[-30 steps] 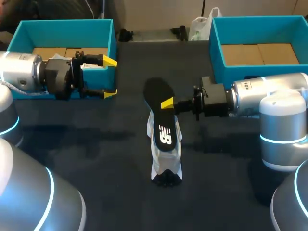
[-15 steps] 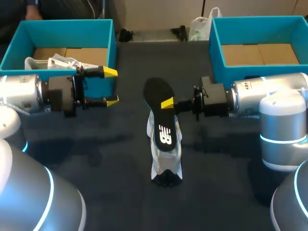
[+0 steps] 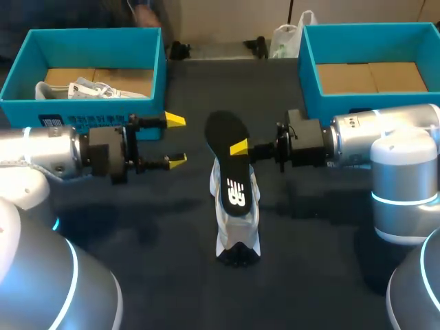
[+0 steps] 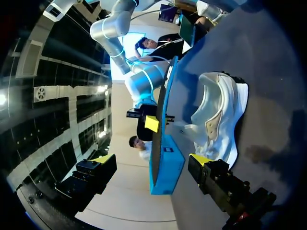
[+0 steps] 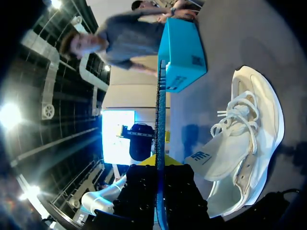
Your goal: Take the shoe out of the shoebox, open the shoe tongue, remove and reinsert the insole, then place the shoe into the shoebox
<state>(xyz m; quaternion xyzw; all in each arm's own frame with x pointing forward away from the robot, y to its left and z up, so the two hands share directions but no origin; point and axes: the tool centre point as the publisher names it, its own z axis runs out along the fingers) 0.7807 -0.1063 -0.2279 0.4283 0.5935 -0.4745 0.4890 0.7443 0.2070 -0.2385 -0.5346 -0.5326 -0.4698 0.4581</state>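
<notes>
R pincer (image 3: 239, 148) pinches insole (image 3: 227, 165) edge over shoe (image 3: 238, 237) — L pincer (image 3: 177, 141) spread, well apart, seemingly just off shoebox (image 3: 69, 113) front.

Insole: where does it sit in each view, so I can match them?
Head view: insole mid-table, above the white shoe, in the right gripper.
Left wrist view: insole edge-on, ahead of the left gripper, beside the shoe.
Right wrist view: insole edge-on, held in its own gripper.
Shared landmark: the white shoe.

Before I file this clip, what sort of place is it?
Probably a robot lab bench for shoe-handling trials: a dark table, a teal left box and right box, a white shoe, and the right gripper shut on its insole.
</notes>
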